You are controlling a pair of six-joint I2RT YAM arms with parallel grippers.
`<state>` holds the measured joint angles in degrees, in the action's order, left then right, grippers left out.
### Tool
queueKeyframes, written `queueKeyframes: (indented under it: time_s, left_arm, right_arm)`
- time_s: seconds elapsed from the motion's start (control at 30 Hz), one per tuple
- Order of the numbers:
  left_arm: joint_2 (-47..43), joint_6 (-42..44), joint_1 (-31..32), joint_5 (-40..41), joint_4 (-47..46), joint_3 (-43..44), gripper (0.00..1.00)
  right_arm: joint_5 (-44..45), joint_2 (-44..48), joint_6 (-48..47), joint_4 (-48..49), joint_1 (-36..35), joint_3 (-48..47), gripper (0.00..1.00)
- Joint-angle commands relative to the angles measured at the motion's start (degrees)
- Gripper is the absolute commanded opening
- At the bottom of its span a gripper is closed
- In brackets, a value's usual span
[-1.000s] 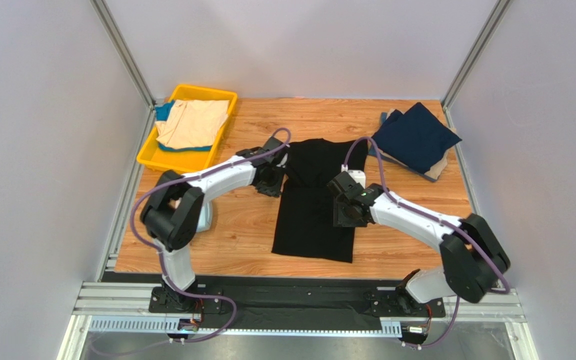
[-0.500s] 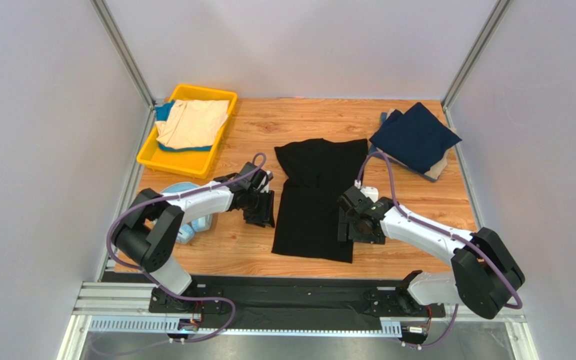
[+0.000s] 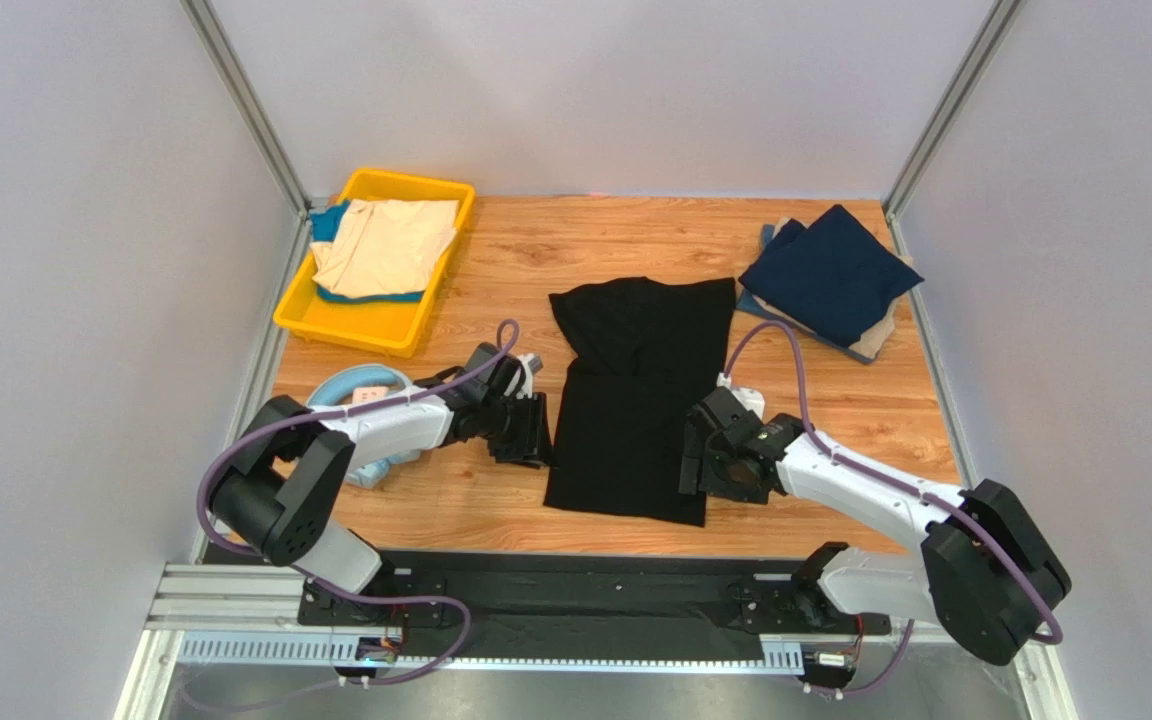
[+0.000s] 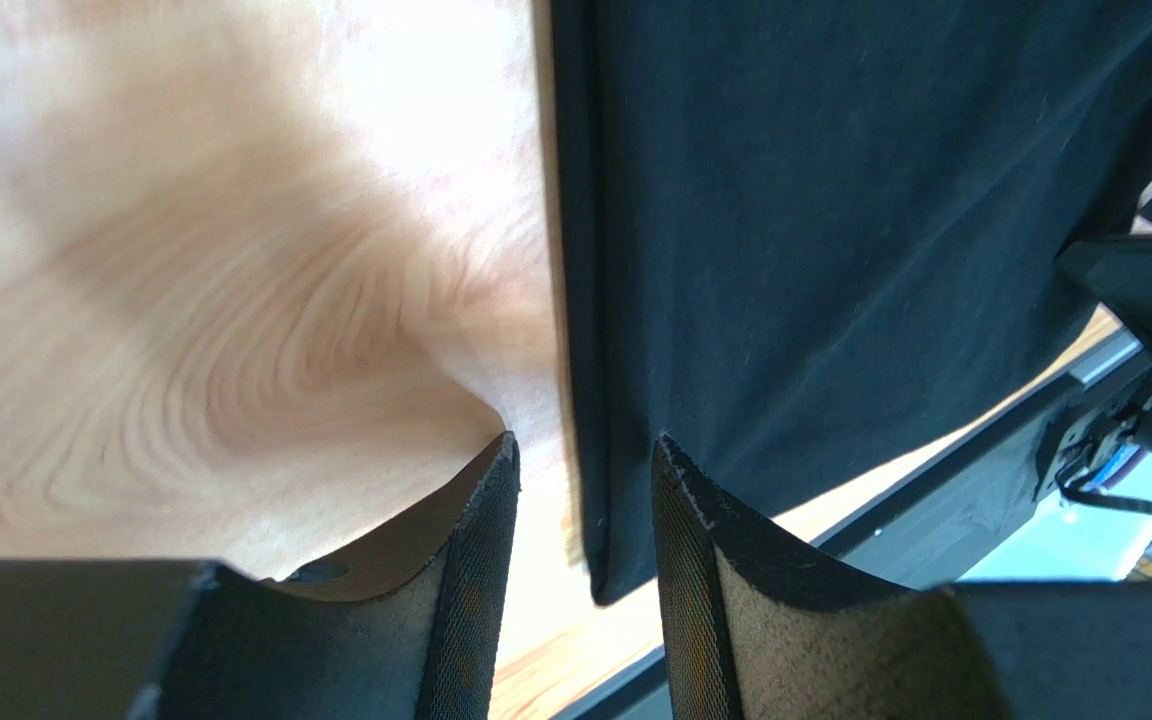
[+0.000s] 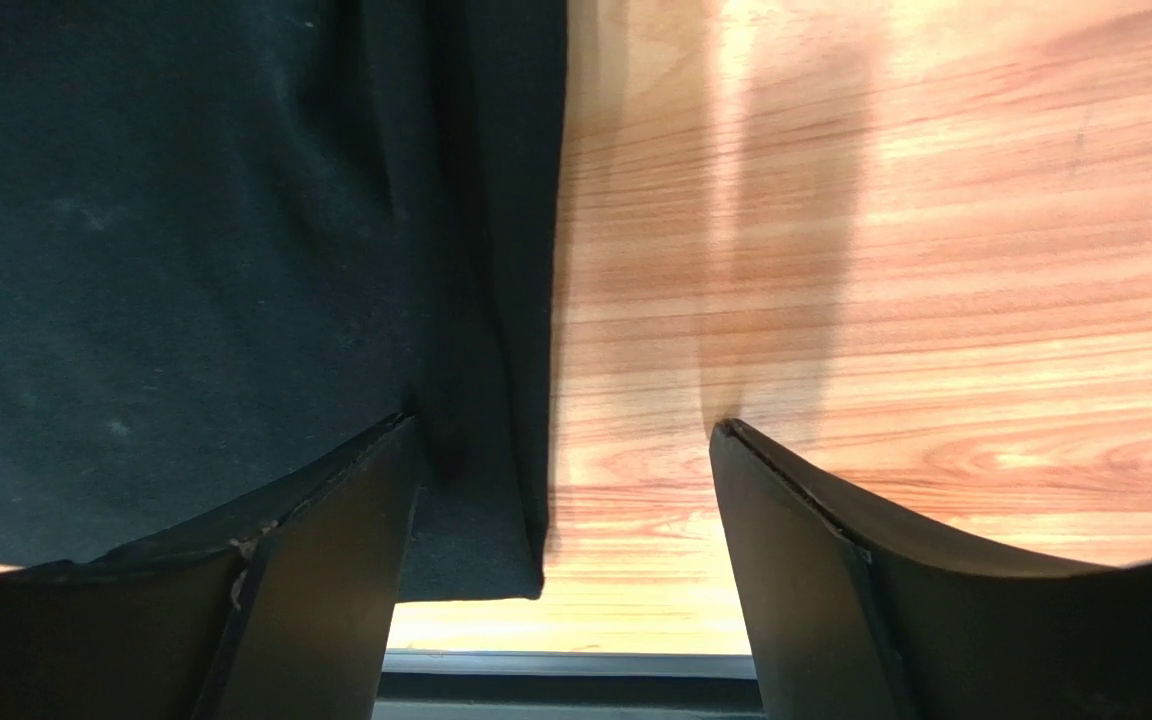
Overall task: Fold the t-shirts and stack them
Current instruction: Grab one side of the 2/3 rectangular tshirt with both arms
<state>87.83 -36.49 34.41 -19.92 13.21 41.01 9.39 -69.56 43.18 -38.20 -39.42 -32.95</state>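
A black t-shirt [image 3: 635, 393] lies flat in the middle of the table, its sides folded in to a long strip with the hem toward me. My left gripper [image 3: 531, 435] hovers low at its lower left edge. In the left wrist view it [image 4: 579, 495] is open, and the shirt's folded edge [image 4: 605, 495] runs between the fingers unpinched. My right gripper [image 3: 698, 465] sits at the lower right edge. It [image 5: 564, 458] is wide open over the shirt's corner [image 5: 485, 525]. A navy t-shirt [image 3: 833, 270] tops a folded stack at the back right, with a beige one [image 3: 875, 339] beneath.
A yellow tray [image 3: 330, 318] at the back left holds a beige shirt [image 3: 387, 245] over teal cloth. Light-blue headphones [image 3: 349, 387] lie beside the left arm. The table's front edge and black rail [image 3: 597, 578] run just below the shirt's hem.
Both grippers have travelled down the black shirt's sides from its upper part toward the hem, and both have opened wider. The shirt itself has stayed put.
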Motion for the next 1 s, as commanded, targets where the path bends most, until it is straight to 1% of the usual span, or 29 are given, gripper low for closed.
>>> queueKeyframes:
  time_s: [0.0,0.17,0.2,0.33,0.47,0.57,0.63,0.67,0.7,0.73,0.77,0.8,0.93,0.97]
  left_arm:
    - [-2.7,-0.1,0.1,0.8,1.4,-2.7,0.45]
    - [-2.0,-0.6,0.2,-0.1,1.2,-4.3,0.45]
    - [-1.9,-1.0,0.1,-1.0,0.8,-4.6,0.45]
    - [-1.4,-2.3,1.4,-0.8,-1.1,-6.6,0.45]
    - [0.7,-3.3,4.2,0.3,-1.7,-6.6,0.44]
    - [2.2,-4.7,6.4,1.3,-2.0,-6.3,0.44]
    - [2.6,-5.4,7.9,2.2,-2.5,-6.3,0.42]
    - [2.6,-6.0,8.2,2.4,-2.5,-6.4,0.33]
    - [2.5,-6.1,8.5,3.0,-2.5,-6.3,0.26]
    - [2.3,-6.3,8.7,3.1,-2.1,-6.3,0.17]
    - [1.7,-6.5,8.7,3.5,-1.8,-6.4,0.02]
    - [1.2,-6.5,8.7,4.1,-1.4,-6.4,0.00]
    - [-2.1,-5.5,8.7,6.2,2.6,-6.1,0.00]
    - [-3.7,-5.0,8.7,6.6,3.7,-5.9,0.00]
  right_arm:
    - [-7.6,-1.8,2.3,7.6,0.1,5.8,0.76]
    - [-8.6,-2.9,2.3,9.8,0.1,6.8,0.72]
    - [-10.7,-3.6,2.3,10.2,0.1,6.9,0.70]
    - [-13.4,-5.0,2.3,13.1,0.1,8.2,0.66]
    - [-15.5,-7.5,2.3,15.8,0.1,9.0,0.64]
    - [-16.6,-9.4,2.2,16.0,0.0,8.6,0.63]
    - [-16.8,-9.7,2.3,16.1,-0.2,8.7,0.52]
    - [-16.9,-9.8,2.3,16.4,-0.2,8.9,0.47]
    - [-16.9,-9.6,2.4,16.4,-0.4,9.0,0.30]
    - [-16.9,-9.5,2.5,16.5,-0.3,9.1,0.21]
    - [-17.1,-9.1,2.6,16.1,-0.3,9.1,0.15]
    - [-17.4,-8.8,2.5,16.0,-0.3,9.0,0.01]
    - [-17.6,-6.3,2.3,12.4,-0.5,8.0,0.00]
    - [-17.5,-4.4,2.0,11.4,-0.4,7.7,0.00]
